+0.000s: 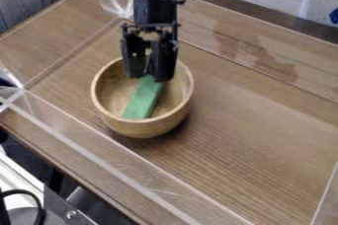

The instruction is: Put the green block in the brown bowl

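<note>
The brown bowl point(110, 113) sits on the wooden table, left of centre. Inside it lies the green block point(144, 98), flat on the bowl's bottom and angled toward the far rim. My gripper point(149, 70) hangs just above the bowl's far side with its black fingers point(133, 61) spread apart and nothing between them. The fingertips stand above the block's upper end, clear of it.
Clear acrylic walls point(53, 120) fence the wooden table on the near and left sides. A shiny wet-looking patch point(258, 46) marks the tabletop to the right of the arm. A white object point(321, 2) stands at the far right edge.
</note>
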Controlling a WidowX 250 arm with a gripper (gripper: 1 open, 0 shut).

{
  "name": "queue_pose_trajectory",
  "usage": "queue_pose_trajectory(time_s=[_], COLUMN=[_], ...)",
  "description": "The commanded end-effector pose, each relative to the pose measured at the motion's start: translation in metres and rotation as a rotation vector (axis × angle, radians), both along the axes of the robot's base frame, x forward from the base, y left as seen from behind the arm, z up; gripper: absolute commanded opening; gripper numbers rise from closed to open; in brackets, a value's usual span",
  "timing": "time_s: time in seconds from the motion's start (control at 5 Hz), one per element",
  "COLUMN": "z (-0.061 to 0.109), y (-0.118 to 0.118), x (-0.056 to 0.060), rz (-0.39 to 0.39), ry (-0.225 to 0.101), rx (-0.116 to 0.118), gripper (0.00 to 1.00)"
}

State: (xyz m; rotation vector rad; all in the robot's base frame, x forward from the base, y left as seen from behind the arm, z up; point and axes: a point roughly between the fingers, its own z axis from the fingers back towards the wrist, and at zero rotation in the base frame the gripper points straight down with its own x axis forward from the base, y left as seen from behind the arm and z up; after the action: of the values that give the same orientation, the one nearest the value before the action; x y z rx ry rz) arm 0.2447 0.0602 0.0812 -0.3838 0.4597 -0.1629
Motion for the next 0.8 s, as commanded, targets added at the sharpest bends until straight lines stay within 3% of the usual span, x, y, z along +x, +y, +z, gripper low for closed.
queue_pose_trajectory(time_s=[0.0, 0.2, 0.4, 0.6], z=[0.033, 0.044, 0.04, 0.04], y=[-0.012, -0.029, -0.042, -0.057], x=[0.016, 0.025, 0.029, 0.029], rz=[-0.021, -0.05, -0.062, -0.031], ry=[-0.146, -0.202, -0.235, -0.303], rx=[0.011, -0.011, -0.023, -0.017], gripper=[1.0, 1.0, 1.0, 1.0])
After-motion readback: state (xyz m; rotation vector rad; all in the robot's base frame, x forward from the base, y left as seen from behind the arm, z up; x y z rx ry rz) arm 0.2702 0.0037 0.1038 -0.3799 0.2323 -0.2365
